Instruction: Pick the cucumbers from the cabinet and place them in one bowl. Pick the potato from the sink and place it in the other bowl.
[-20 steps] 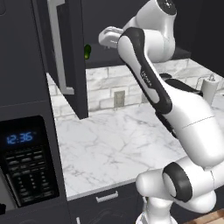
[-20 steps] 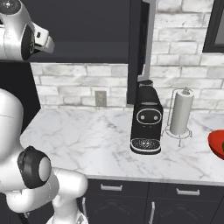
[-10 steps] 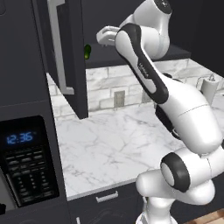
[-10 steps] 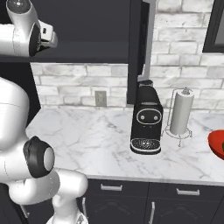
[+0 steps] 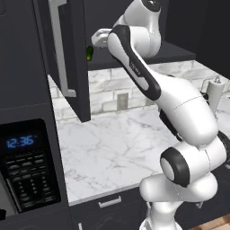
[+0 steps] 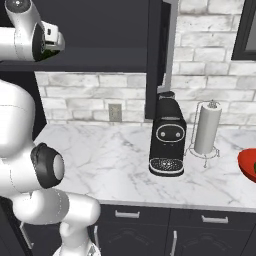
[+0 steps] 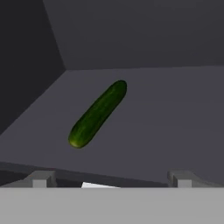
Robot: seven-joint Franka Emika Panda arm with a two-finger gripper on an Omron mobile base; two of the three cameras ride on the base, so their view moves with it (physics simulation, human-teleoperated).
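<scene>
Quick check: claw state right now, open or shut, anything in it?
Claw: open, holding nothing; its tips stand wide apart, short of the cucumber lying on the cabinet shelf.

From the left base view the cucumber (image 5: 90, 53) is only a small green spot; the open cabinet door (image 5: 67, 54) covers most of it, and the arm stands before the hand there, so how its fingers stand cannot be read; the paper towel roll (image 5: 214, 92) is half hidden behind the arm; the microwave (image 5: 27, 166) is cut by the left edge. From the right base view the red bowl (image 6: 248, 164) is cut by the right edge, and a little green thing at its rim is too small to name; the top of the coffee machine (image 6: 168, 135) is in view. In the hand view the fingertips (image 7: 40, 178) are cut off low.
</scene>
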